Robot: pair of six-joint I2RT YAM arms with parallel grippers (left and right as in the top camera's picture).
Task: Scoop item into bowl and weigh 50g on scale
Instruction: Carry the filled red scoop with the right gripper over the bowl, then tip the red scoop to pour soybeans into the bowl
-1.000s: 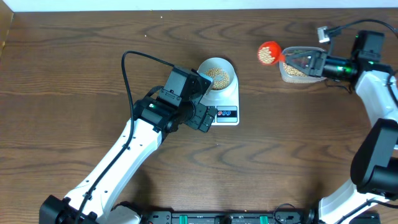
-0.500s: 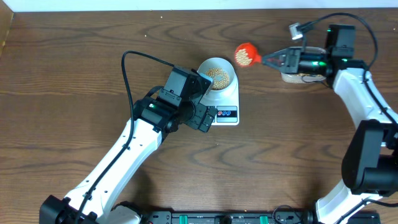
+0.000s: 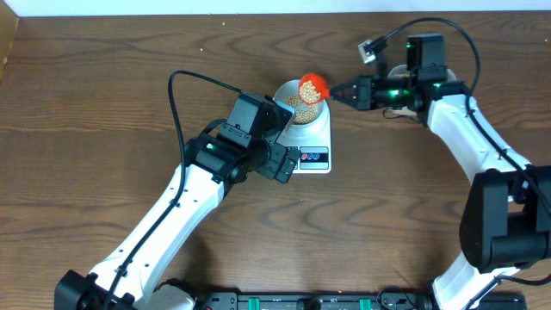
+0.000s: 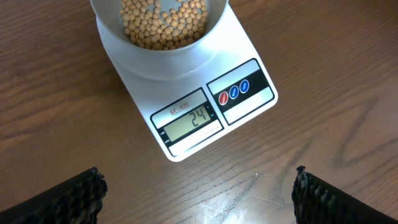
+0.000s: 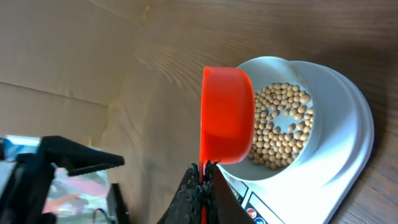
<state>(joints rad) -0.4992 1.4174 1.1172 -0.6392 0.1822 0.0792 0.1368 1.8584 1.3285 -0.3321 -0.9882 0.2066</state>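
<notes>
My left tool [image 4: 199, 198] hangs wide open above the scale [image 4: 186, 118], centre frame, which reads 24. The bowl [image 4: 155, 59] of beans [image 4: 161, 22] sits on it. My right tool [image 3: 344, 90], clamped on the red scoop [image 3: 312, 87], has swung in from upper right. The loaded scoop now overhangs the bowl, arm stretched leftward, so tipping comes next.
</notes>
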